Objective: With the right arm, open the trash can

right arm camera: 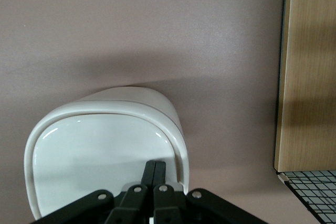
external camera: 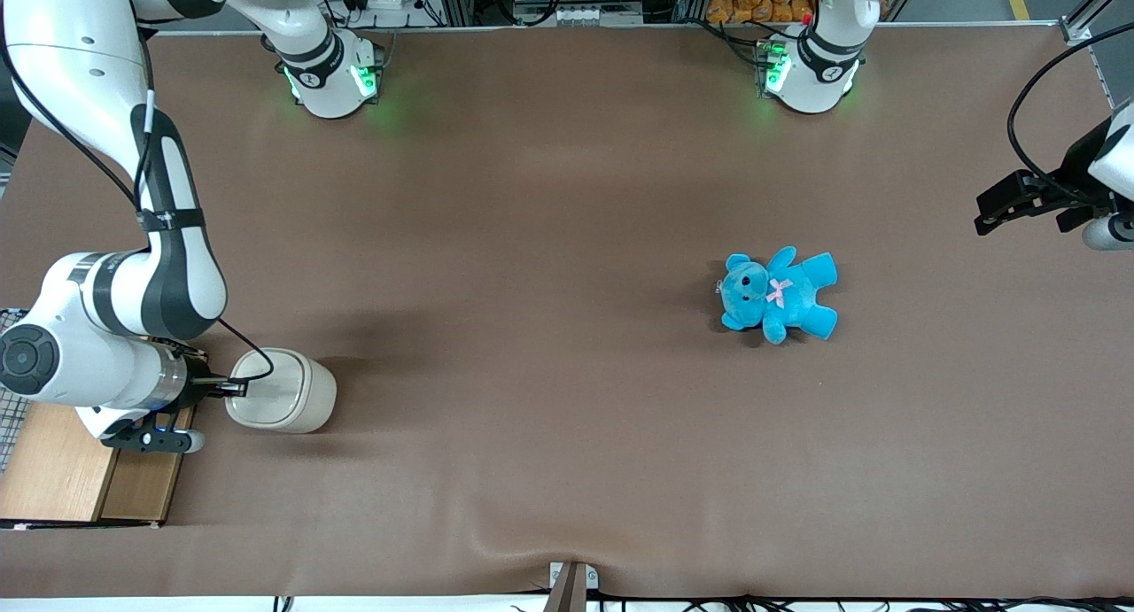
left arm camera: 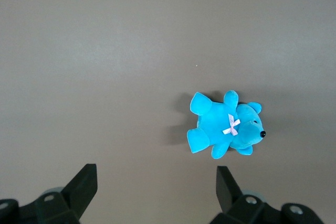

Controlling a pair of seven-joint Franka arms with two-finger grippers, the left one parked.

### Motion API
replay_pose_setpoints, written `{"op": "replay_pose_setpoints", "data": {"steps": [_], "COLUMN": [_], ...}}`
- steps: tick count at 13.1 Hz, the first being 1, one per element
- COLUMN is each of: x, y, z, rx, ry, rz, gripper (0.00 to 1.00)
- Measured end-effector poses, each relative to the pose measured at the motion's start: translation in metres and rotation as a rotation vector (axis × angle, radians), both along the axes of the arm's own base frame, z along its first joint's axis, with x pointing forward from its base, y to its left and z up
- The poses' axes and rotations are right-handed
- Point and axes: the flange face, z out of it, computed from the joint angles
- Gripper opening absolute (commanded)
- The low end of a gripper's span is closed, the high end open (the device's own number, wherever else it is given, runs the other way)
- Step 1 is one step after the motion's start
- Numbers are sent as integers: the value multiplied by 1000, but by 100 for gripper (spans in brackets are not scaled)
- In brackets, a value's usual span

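Observation:
The cream-white trash can [external camera: 285, 391] stands near the working arm's end of the table, its flat rimmed lid [right arm camera: 100, 156] down. My right gripper [external camera: 237, 387] is at the lid's edge on the side toward the wooden box, low over the lid. In the right wrist view the gripper [right arm camera: 155, 167] has its two black fingers pressed together, tips resting on the lid just inside the rim. Nothing is held between them.
A light-wood box [external camera: 66, 461] with wire mesh [right arm camera: 314, 192] sits close beside the trash can under my wrist. A blue teddy bear [external camera: 778, 293] lies toward the parked arm's end; it also shows in the left wrist view [left arm camera: 226, 127].

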Motion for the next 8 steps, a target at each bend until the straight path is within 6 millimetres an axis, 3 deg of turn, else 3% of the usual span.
{"op": "replay_pose_setpoints", "data": {"steps": [2,4,5,7,8], "x": [-1,-1,0,2,3], "y": [4,11,14,17,17], "z": [9,30,43,64,72], "rx": [3,6,7,8,8], "ry": [31,71,76,76,76], "rz": [6,18,22,27,28], "gripper": [0,0,6,44,99]}}
